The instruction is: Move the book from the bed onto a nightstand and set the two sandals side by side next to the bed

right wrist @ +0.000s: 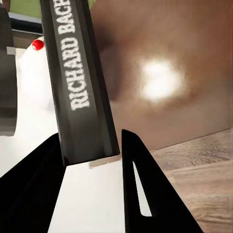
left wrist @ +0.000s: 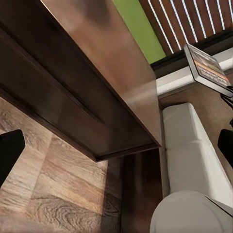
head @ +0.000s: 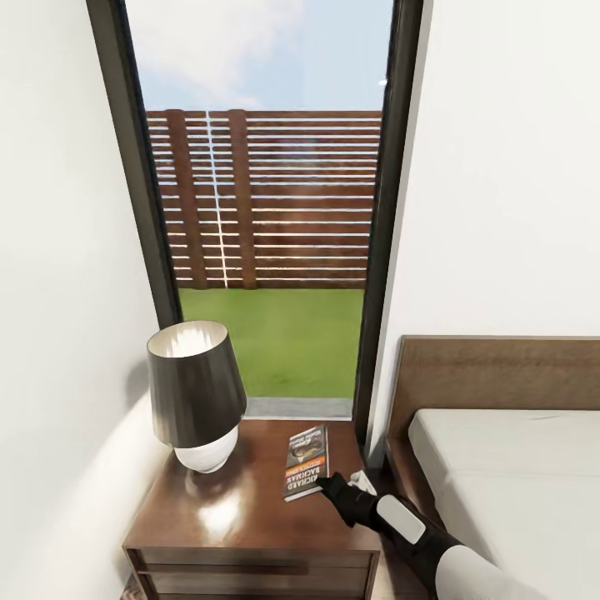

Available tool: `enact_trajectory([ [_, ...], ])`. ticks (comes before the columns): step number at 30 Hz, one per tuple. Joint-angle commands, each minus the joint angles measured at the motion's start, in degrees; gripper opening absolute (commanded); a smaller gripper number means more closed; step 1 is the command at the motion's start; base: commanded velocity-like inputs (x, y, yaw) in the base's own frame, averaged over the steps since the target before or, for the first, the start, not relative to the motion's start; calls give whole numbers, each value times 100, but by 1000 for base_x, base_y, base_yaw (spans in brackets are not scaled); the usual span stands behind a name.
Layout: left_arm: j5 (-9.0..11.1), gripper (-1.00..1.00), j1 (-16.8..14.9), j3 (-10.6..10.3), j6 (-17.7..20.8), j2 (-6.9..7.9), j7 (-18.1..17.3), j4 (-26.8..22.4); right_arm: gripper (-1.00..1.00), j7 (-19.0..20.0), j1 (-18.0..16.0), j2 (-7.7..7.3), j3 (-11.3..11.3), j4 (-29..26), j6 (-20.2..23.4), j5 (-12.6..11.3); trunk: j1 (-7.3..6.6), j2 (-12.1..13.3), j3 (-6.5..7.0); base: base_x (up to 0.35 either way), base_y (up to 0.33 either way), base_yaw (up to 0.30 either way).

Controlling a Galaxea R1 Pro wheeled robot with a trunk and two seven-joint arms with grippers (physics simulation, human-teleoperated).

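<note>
The book (head: 306, 462), dark grey with orange and white lettering, is over the right part of the nightstand (head: 225, 508) top, beside the lamp. My right gripper (head: 329, 485) is shut on its near end. The right wrist view has the book's spine (right wrist: 82, 82) clamped between the black fingers (right wrist: 141, 184), above the glossy nightstand top (right wrist: 184, 73). Whether the book touches the wood I cannot tell. My left gripper (left wrist: 116, 145) hangs open in front of the nightstand, higher than its top, and from there the book (left wrist: 208, 68) is seen from above. The bed (head: 517, 467) lies at the right. The sandals are out of view.
A black-shaded lamp (head: 196, 392) with a round white base takes the left half of the nightstand top. A tall black-framed window (head: 267, 208) stands behind it, white walls on both sides. A narrow gap separates nightstand and bed. Wood-plank floor (left wrist: 53, 194) lies below.
</note>
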Motion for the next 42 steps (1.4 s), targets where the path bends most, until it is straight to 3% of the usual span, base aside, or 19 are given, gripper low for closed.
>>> enact_trajectory([
  [1,-18,100,4,25,-36,0,-7,-8,-100,18,-8,-1,31,8,-25,-17,0,-3,-5,0,0,0],
  [7,-18,100,4,24,-35,-4,-7,-8,-100,47,-12,-4,31,2,-287,2,0,-3,-5,0,0,0],
  [36,-18,100,4,20,-29,-8,-7,-8,-100,116,-12,11,39,-90,-340,10,0,-3,-5,0,0,0],
  [42,-18,100,4,17,-29,-8,-7,-8,-100,116,-12,13,39,-109,-345,10,132,-243,-112,0,0,0],
])
